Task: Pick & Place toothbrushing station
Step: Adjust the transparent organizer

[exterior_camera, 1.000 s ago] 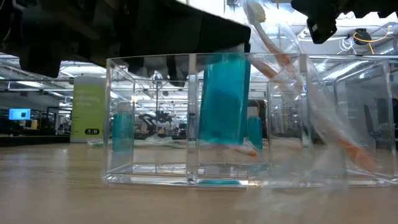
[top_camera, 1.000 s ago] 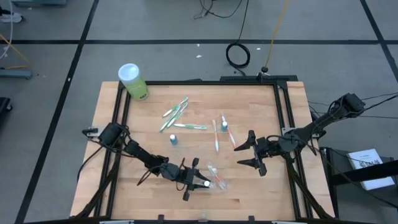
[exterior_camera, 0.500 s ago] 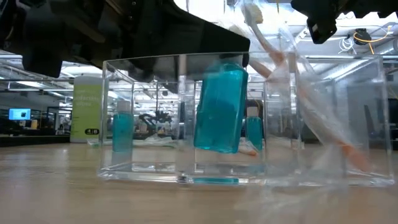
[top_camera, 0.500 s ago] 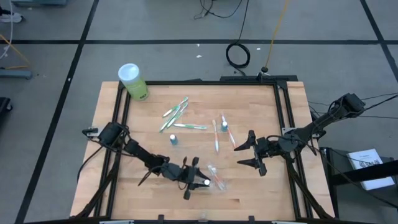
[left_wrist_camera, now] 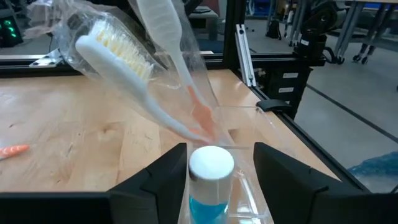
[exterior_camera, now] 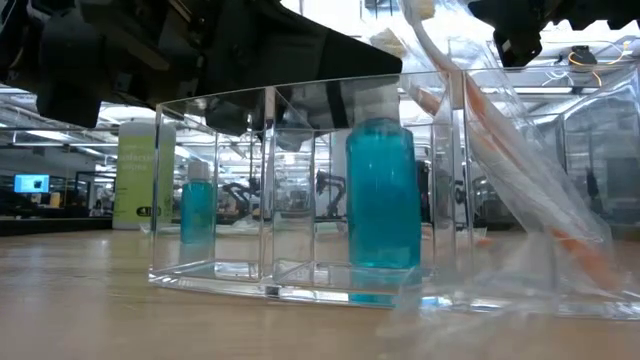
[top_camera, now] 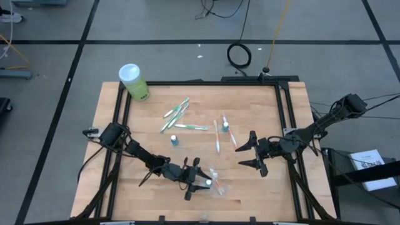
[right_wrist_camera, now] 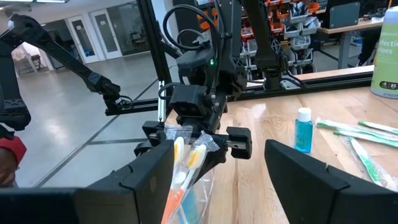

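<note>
The small blue white-capped tube (left_wrist_camera: 210,186) stands upright in the clear plastic compartment box (exterior_camera: 300,190) near the front of the wooden tabletop (top_camera: 144,119), between the fingers of the left gripper (top_camera: 199,181), whose jaws appear parted around it rather than clamped, so a straight lift clear of the crinkly clear pouch of pink-white toothbrushes (left_wrist_camera: 149,68) is advised. A second earlier the tube hung tilted above the box floor. The right gripper (top_camera: 255,154) waits wide open and empty.

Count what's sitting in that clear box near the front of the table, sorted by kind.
Pink-white toothbrushes: 2
Blue white-capped tube: 1
Clear pouch around the brushes: 1
Total: 4
</note>
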